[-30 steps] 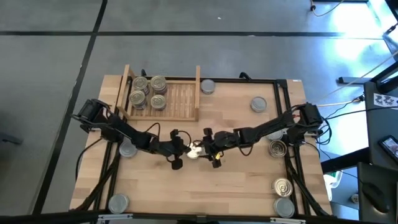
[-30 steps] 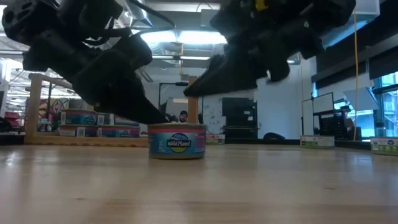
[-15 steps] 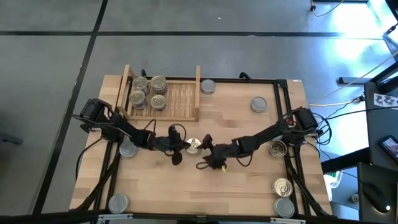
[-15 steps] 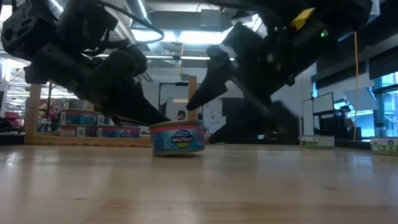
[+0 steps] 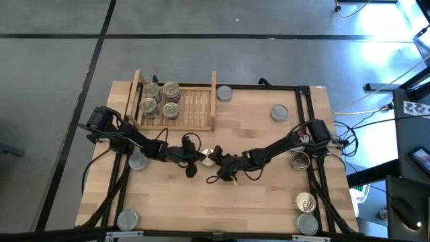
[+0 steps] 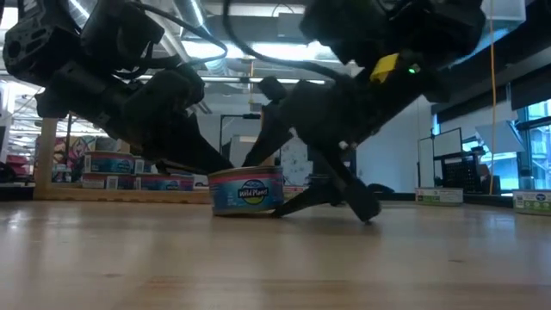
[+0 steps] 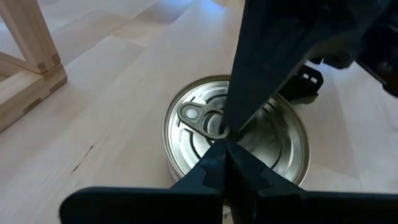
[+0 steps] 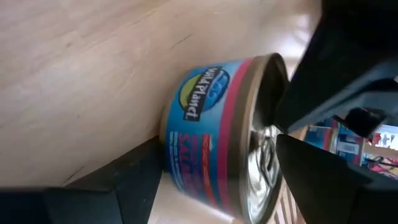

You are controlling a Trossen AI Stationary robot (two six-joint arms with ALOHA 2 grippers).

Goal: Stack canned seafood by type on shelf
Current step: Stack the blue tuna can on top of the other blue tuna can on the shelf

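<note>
Low view, round blue-labelled metal can [image 6: 247,190], smooth wooden tabletop [image 6: 275,258]

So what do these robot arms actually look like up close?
Both are dark, slender, jointed arms with loose black cables looping alongside. The left end effector and right end effector each have two flat black fingers. The right arm carries a small yellow marking and a green light.

High view: straight down over the table [image 5: 269,202]. Low view: table-level. Wrist views: close; all share one can [image 6: 247,190].
</note>
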